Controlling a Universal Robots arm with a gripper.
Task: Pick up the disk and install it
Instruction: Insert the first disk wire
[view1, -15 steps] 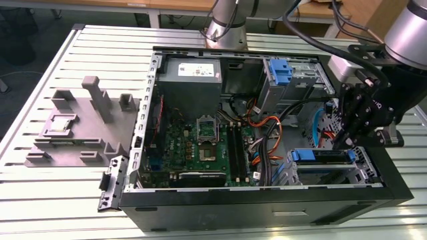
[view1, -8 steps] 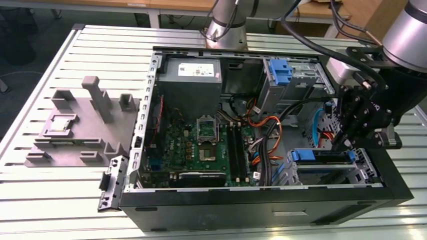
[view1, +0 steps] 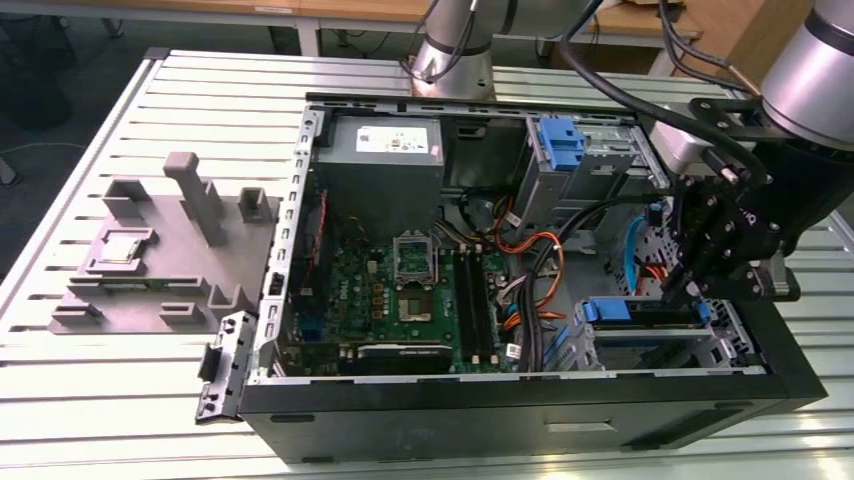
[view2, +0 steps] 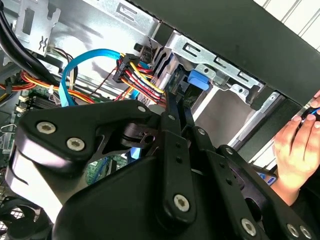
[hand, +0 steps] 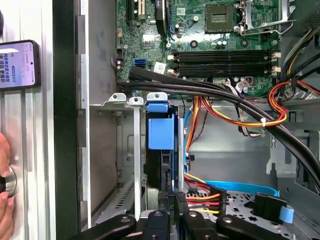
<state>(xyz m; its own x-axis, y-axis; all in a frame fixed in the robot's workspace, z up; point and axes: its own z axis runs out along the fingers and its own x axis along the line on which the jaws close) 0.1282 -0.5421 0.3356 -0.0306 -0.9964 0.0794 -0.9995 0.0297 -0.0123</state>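
The gripper (view1: 687, 290) hangs at the right of the exterior view, inside the open computer case (view1: 534, 410), with its black fingers reaching down onto the disk (view1: 647, 312). In the first wrist view the fingertips (hand: 167, 197) sit pinched against the drive's thin dark edge at the bottom centre of the frame, so the gripper appears closed on the disk. The drive stands on edge in the metal drive cage (view1: 654, 345) at the lower right of the exterior view.

The main risk, as I judge it, is jamming: the disk is only partly guided by the cage's metal rails (hand: 136, 155), and a slight tilt could wedge its blue carrier against them. The cable bundle (hand: 200, 192) of red, yellow and black wires lies just beside the fingers and could snag or get pinched under the drive. A thin-edge grip could also slip under pushing force. A person's hand (hand: 4, 200) rests at the left edge of the first wrist view, outside the case wall but near the work.

The disk itself looks slim and dark edge-on, with a bright blue plastic tab (hand: 161, 130) at its far end, in the frame's centre. Its label face is hidden.

Beyond it lies the green motherboard (hand: 210, 35) across the upper part of the frame.
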